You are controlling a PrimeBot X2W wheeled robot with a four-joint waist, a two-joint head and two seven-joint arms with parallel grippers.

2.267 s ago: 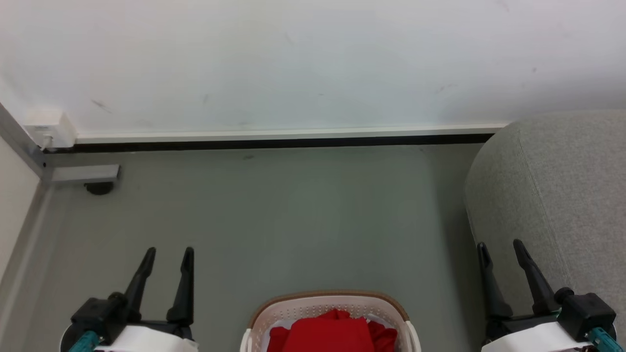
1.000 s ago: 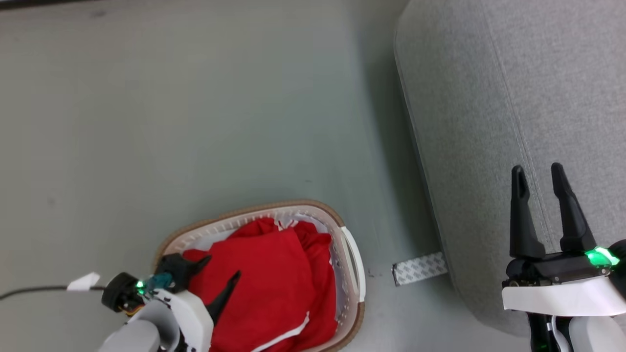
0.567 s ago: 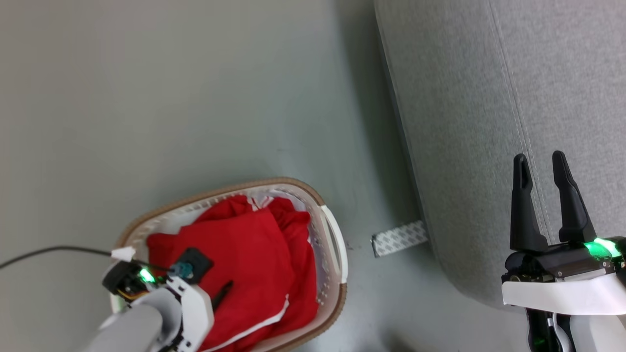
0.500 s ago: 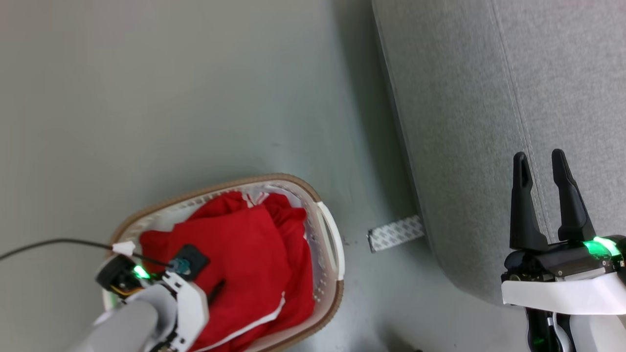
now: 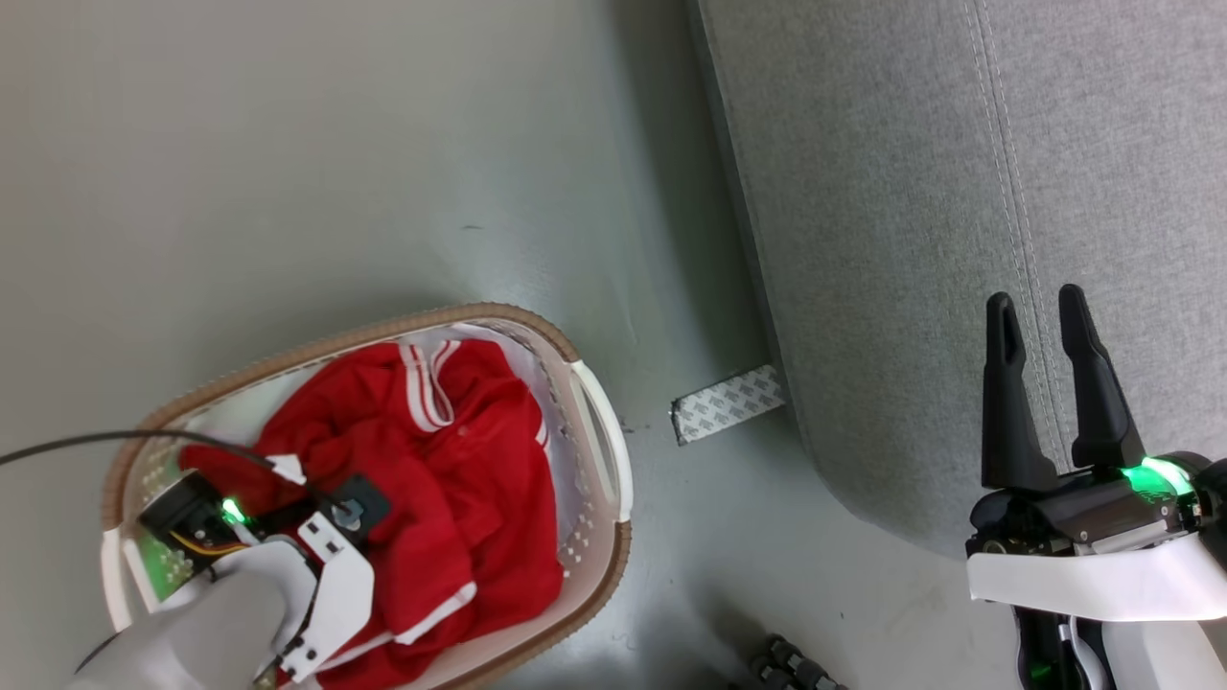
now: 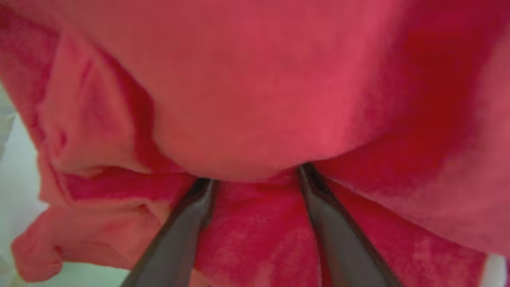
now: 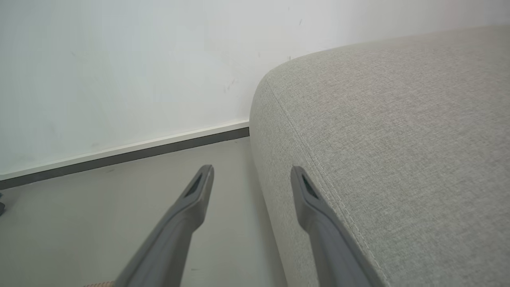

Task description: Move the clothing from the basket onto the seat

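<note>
Near left, on the grey-green floor (image 5: 288,144): the basket (image 5: 602,450), cream and perforated, with brown rim and white side handles. Inside it, heaped and crumpled: the clothing (image 5: 470,479), bright red, with white striped trim at the far side and along a near hem. Down into that heap from the near left: the left pincer (image 6: 255,177), open, fingers (image 6: 183,235) spread wide with red cloth between them and tips tucked under a fold, the cloth lying slack in the basket. From the left, across the basket's rim to that wrist: a thin black cable (image 5: 96,441). To the right, apart from the basket: the seat (image 5: 911,192), light grey, with stitched seams and a rounded corner. Over its left edge: the right pincer (image 5: 1033,299), open and empty, fingers pointing far. On the floor at the seat's foot, between seat and basket: a pale patterned strip (image 5: 729,414). Far beyond, in the right wrist view: a white wall (image 7: 119,59) with dark skirting.
</note>
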